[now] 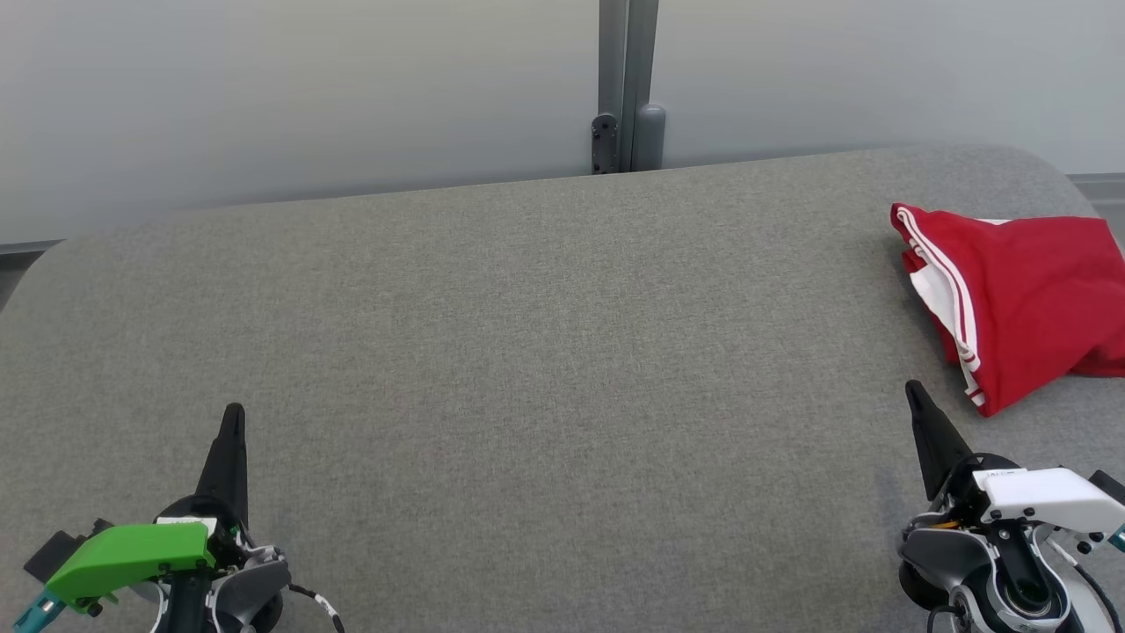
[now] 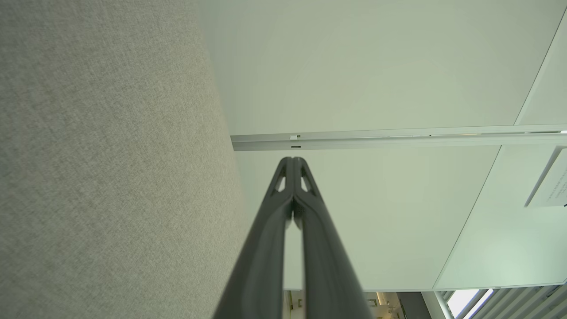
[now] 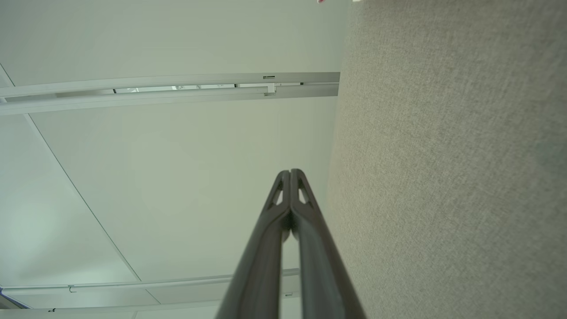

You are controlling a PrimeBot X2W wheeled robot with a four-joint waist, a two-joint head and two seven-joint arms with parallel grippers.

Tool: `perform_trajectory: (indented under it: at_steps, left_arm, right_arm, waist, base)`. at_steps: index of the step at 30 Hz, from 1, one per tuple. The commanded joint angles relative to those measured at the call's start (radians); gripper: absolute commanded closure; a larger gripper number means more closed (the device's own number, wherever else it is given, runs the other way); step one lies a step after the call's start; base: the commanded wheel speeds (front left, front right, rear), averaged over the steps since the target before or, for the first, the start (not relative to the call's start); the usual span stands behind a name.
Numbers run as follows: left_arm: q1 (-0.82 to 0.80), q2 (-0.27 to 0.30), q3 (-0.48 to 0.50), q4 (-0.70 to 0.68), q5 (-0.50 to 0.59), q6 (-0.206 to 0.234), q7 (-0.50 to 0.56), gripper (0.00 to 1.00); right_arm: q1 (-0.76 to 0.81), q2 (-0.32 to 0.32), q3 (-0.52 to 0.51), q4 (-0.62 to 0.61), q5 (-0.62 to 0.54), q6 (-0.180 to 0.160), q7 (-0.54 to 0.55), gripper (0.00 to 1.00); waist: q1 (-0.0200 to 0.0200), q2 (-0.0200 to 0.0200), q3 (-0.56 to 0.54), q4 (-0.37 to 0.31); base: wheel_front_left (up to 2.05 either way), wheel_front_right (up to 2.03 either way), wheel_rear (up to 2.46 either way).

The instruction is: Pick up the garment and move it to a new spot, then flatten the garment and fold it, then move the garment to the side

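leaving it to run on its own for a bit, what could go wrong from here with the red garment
1. The red garment lies bunched in layers at the far right of the grey surface, near its rounded edge; a clumsy pull might drag it off.
2. The right fingers are shut, close to it; unless they open first, they would likely push the cloth rather than grasp it.
3. A pinch may catch only the top layer.

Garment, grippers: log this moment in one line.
red garment: lying right side of grey surface, unheld; left gripper: shut, empty; right gripper: shut, empty
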Motion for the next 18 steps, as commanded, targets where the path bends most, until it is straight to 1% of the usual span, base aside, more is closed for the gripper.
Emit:
perform_trajectory:
  at_steps: [1, 18]
  left_arm:
    - [-0.012, 0.005, 0.003, -0.002, -0.002, -0.005, 0.003, 1.0]
    - [-0.012, 0.005, 0.002, -0.002, -0.002, -0.006, 0.003, 1.0]
  right_arm:
    - [-0.007, -0.001, -0.003, -0.005, 0.003, 0.0, 0.002, 1.0]
    - [-0.007, 0.0, -0.004, -0.005, 0.0, 0.0, 0.005, 1.0]
  waist:
    - [0.0, -0.0001, 0.0, 0.0]
    - [0.0, -0.0001, 0.0, 0.0]
  base:
    - [0.0, 0.0, 0.0]
    - [0.0, 0.0, 0.0]
